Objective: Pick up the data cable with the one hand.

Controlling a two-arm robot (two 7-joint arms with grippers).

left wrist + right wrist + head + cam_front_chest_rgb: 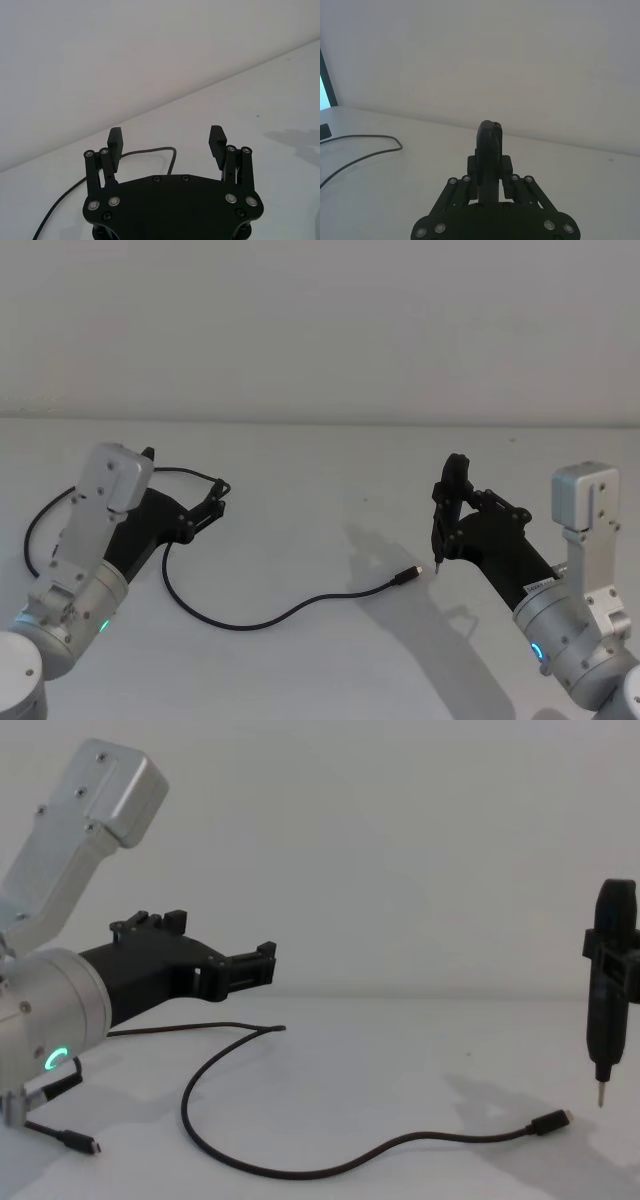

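**A:** Start at your left gripper [218,497]. What have you got?

**B:** It's up off the table [320,455] near the left edge, fingers [217,137] spread wide with nothing between them. It hovers over a bend of the data cable [255,626] without touching it.

**A:** And where does the cable run?

**B:** It lies flat on the surface. It loops by the left edge under your arm, sweeps toward the front edge, then climbs to its plug [406,575] just right of the middle.

**A:** Right gripper [450,508]?

**B:** It's pressed together on a slim black tool [440,535], held upright with the metal tip just beside the plug. Leave it parked.

**A:** So how do you take the cord cleanly?

**B:** I'd pick the stretch right under your fingers and turn them across the cord, not along it. Come down until the tips almost meet the surface, then close all the way, because a cord this thin will likely slip out of a loose pinch. Lift slowly. The limp tail should drag behind, and the plug could catch on that tool.
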